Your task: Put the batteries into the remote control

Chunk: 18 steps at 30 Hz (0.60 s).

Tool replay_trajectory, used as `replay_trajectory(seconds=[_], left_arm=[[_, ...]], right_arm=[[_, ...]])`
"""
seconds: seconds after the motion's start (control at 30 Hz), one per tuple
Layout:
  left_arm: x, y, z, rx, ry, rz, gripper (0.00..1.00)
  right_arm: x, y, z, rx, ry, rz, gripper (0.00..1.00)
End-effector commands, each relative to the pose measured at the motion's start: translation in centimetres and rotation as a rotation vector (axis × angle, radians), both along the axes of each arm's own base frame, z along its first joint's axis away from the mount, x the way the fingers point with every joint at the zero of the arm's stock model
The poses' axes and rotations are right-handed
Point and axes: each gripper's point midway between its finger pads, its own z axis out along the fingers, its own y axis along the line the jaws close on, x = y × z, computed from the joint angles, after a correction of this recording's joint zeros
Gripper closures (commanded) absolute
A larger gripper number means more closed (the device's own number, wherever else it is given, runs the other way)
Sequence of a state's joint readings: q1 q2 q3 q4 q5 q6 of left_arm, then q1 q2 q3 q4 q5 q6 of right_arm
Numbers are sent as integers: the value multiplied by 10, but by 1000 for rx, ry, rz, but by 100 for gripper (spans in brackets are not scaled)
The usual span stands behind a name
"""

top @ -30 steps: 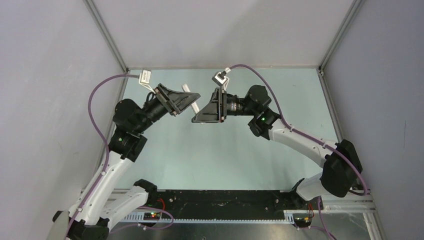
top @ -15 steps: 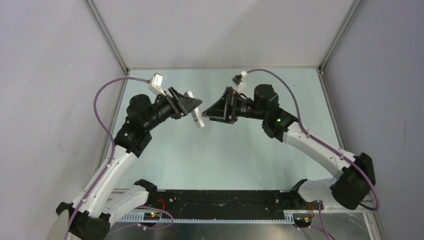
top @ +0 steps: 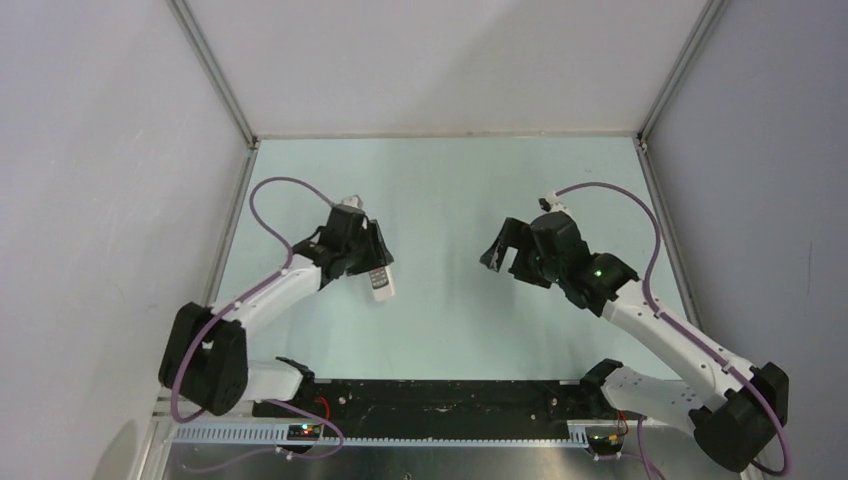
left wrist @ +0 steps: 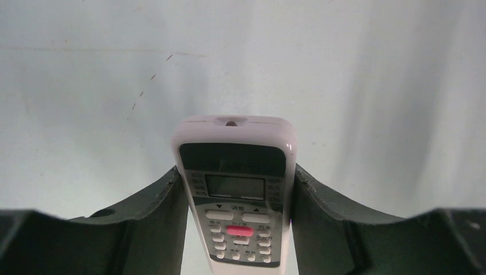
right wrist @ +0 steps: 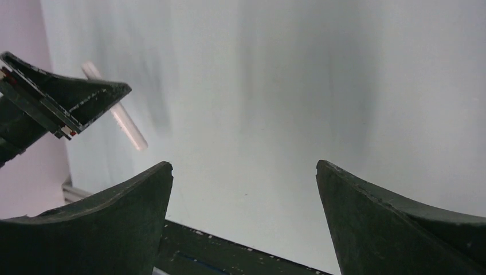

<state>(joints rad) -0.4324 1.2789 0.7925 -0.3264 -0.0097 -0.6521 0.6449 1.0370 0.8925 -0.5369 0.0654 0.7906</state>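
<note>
The white remote control [top: 381, 283] is held in my left gripper [top: 371, 264], left of the table's middle. In the left wrist view the remote [left wrist: 235, 189] shows its dark screen and rows of buttons, one of them red, and both fingers press its sides. My left gripper [left wrist: 235, 179] is shut on it. My right gripper [top: 499, 256] is open and empty, well to the right of the remote. The right wrist view shows its jaws wide apart [right wrist: 243, 172] over bare table, with the remote [right wrist: 123, 123] edge-on at upper left. The batteries are not in view.
The pale green table [top: 440, 190] is boxed in by grey walls and metal corner posts [top: 215, 75]. A black rail [top: 450, 400] runs along the near edge between the arm bases. Purple cables loop over both arms.
Both arms have drawn apart and pulled back toward the near edge. The left gripper carried the remote down and nearer. The right gripper moved away to the right.
</note>
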Motion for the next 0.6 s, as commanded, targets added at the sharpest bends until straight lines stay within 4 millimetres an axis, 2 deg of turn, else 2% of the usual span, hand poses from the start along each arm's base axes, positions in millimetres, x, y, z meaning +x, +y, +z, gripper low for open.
replay_trajectory(seconds=[0.0,0.17,0.33,0.47,0.53,0.57], left_arm=[[16,7,-4,113,-63,17,77],[19,7,-37,161,1,42,73],[20,6,-56,196,5,57,63],[20,5,-67,193,0,58,49],[21,6,-70,192,-5,57,40],[21,6,-70,196,-7,54,32]], right_arm=[[-1,-37,-7,-88,-2,-119,1],[-8,-45,-8,-88,12,-150,1],[-14,-63,-2,-109,-12,-204,1],[-18,-72,0,-118,-18,-237,0],[-20,-77,0,-116,-11,-264,1],[-21,-79,0,-112,-9,-276,1]])
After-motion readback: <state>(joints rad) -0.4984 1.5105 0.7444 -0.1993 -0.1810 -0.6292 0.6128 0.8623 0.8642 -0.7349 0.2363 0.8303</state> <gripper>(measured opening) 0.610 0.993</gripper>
